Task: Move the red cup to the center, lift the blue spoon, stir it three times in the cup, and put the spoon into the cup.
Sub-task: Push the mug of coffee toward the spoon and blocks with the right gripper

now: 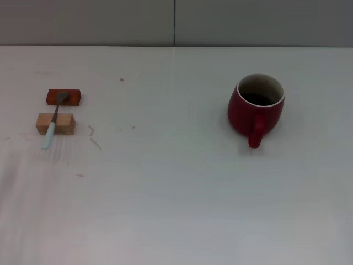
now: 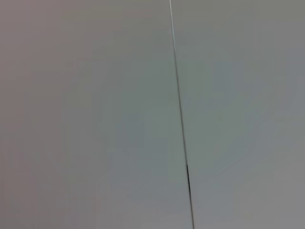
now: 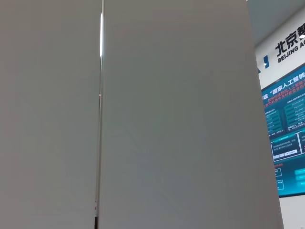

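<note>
so nothing has been started, by the look of it: the red cup [image 1: 256, 106] stands upright on the right of the white table [image 1: 176, 210], toward the far side, its handle pointing at the near edge. the first step, i judge, is bringing it to the center [image 1: 174, 149], the bare patch of tabletop to its left and a little nearer. a grip on the handle or across the rim would suit, and a slow slide or low carry would keep it level.

neither gripper appears in any view, so i cannot tell whether they are released or clenched; both wrist cameras face only grey wall panels, the right one also catching a blue poster [image 3: 288, 138].

far off on the left, the blue spoon [image 1: 54, 122] lies propped across a red block [image 1: 64, 97] and a pale wooden block [image 1: 55, 123], bowl on the red one, handle overhanging nearward. nothing stands between cup and middle.
</note>
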Controlling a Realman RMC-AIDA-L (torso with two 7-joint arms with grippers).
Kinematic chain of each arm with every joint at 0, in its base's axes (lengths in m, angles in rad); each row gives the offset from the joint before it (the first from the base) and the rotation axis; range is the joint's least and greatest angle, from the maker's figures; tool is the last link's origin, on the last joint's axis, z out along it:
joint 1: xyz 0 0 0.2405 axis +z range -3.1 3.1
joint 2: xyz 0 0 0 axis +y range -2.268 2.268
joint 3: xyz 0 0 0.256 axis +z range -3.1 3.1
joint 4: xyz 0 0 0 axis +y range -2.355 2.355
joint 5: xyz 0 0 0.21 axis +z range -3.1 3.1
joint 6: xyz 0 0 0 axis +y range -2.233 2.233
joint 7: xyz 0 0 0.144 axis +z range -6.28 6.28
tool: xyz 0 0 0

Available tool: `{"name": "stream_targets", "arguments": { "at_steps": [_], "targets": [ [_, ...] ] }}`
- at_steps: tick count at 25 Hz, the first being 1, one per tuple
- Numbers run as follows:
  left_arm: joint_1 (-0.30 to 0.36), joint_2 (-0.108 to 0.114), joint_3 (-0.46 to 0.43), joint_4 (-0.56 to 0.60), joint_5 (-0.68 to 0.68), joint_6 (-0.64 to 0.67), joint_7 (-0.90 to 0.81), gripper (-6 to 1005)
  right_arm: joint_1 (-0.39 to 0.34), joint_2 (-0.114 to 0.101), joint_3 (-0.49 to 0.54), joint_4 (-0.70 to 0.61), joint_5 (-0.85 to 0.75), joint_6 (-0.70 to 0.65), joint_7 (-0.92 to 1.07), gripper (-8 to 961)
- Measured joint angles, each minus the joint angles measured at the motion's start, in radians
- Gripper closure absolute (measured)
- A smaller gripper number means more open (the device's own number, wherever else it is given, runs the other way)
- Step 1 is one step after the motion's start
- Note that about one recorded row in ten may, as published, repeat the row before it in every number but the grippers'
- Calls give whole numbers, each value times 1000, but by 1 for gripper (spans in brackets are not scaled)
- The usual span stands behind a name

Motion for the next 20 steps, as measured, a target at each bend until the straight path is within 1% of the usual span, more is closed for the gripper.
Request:
{"name": "stream_targets", "arguments": {
  "at_steps": [15, 20],
  "targets": [
    [0, 0, 0, 0, 0, 0, 0, 200, 0, 0, 0, -2, 0, -1, 0, 346],
    [2, -1, 0, 0, 0, 0, -1, 201, 1, -1, 3, 3, 4, 27, -1, 367]
  ]
}}
